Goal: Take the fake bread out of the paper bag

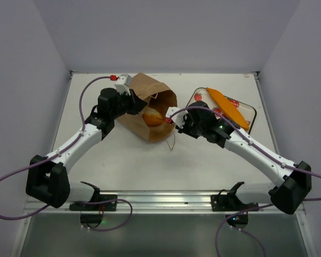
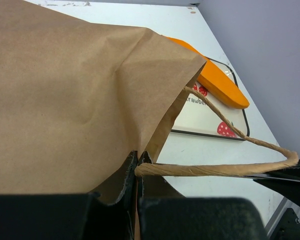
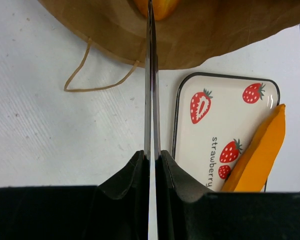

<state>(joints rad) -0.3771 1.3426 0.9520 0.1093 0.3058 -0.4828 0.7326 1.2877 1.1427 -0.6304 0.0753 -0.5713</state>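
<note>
The left gripper (image 2: pixel 138 161) pinches the bag (image 1: pixel 144 88) rim by its handle (image 2: pixel 215 169). The right gripper (image 3: pixel 151 6) is pressed together. The bread (image 1: pixel 151 119) sits at its tips, inside the bag mouth. It looks light, smooth, maybe slippery, so grab its middle.

paper bag (image 1: pixel 145 95): brown kraft, creased, standing upright, far-centre of the table, mouth wide open | handles (image 2: pixel 215 170): thin twisted paper, one loop hanging just near the mouth | fake bread (image 1: pixel 153 118): golden-orange, rounded, inside the bag just behind the mouth, partly hidden
</note>
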